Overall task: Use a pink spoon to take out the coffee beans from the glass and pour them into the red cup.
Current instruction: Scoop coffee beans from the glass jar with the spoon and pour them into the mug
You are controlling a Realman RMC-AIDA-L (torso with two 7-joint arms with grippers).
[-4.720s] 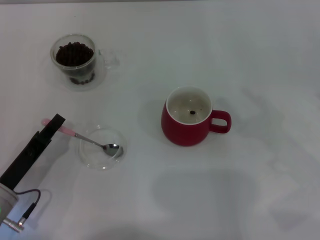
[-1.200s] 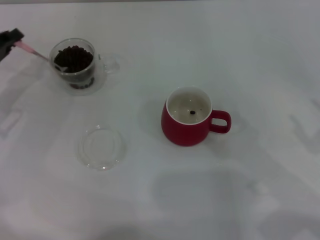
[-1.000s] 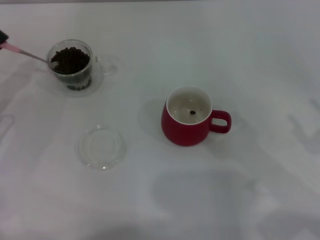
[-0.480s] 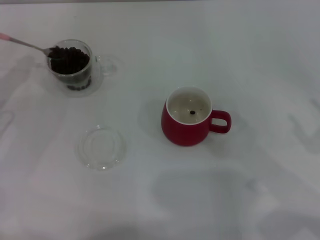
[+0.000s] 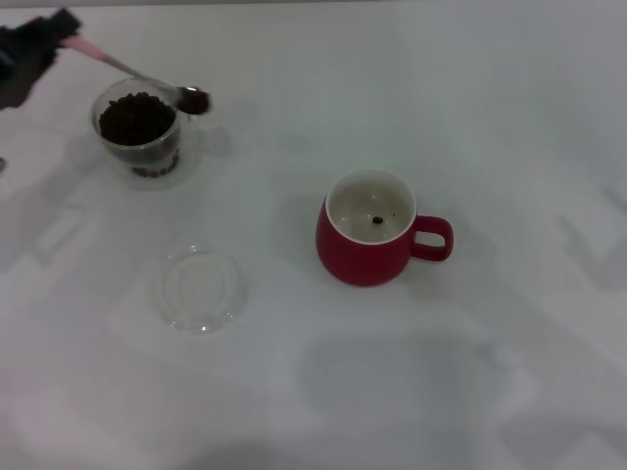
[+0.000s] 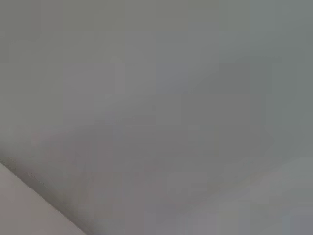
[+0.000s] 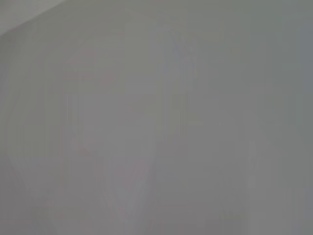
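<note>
My left gripper (image 5: 57,31) is at the far left top of the head view, shut on the pink handle of the pink spoon (image 5: 118,65). The spoon's silver bowl hangs just past the right rim of the glass (image 5: 139,132) and carries a few coffee beans (image 5: 194,99). The glass is filled with dark coffee beans (image 5: 135,117). The red cup (image 5: 368,233) stands near the middle, handle to the right, with a single bean on its white bottom. The right gripper is out of view. Both wrist views show only blank grey.
A shallow clear glass dish (image 5: 199,288) lies on the white table (image 5: 490,127) below the glass, to the left of the red cup.
The spoon was dipped into the glass from the left, then lifted out with beans and moved right, past the glass rim. My left gripper has come back into view at the top left.
</note>
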